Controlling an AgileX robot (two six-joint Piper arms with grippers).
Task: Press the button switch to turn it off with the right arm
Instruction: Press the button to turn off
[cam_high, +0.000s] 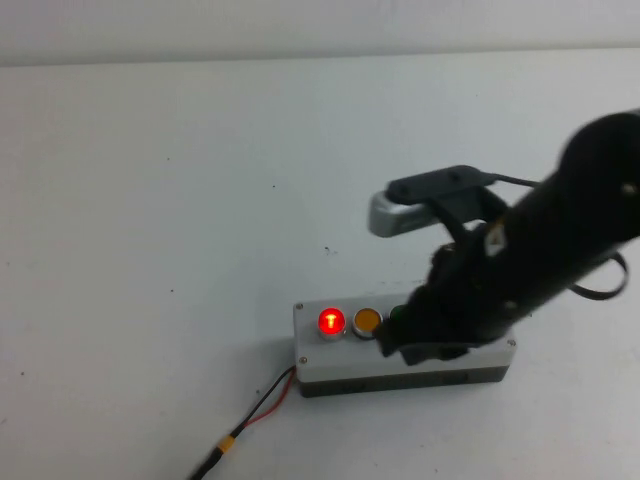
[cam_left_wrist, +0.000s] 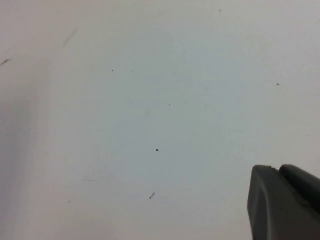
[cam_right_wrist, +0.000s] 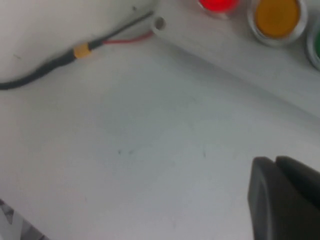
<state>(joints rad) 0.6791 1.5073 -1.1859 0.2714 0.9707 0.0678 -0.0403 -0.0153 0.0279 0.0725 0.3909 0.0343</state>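
Glowing red on the white box (cam_high: 400, 365), at the end nearest the cable (cam_high: 255, 415): the button switch (cam_high: 331, 322), small, stiff, sprung; best pressed squarely on its cap. Over the box's middle: right pincer (cam_high: 405, 348), seemingly closed. Well off over bare table (cam_left_wrist: 150, 100): left pincer (cam_left_wrist: 282, 205), state impossible to tell.

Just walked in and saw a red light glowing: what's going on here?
The right arm reaches over the white button box, its right gripper low over the box's middle, beside the yellow button. The red button switch is lit and not yet pressed. The left gripper hangs over bare table, away from the box.
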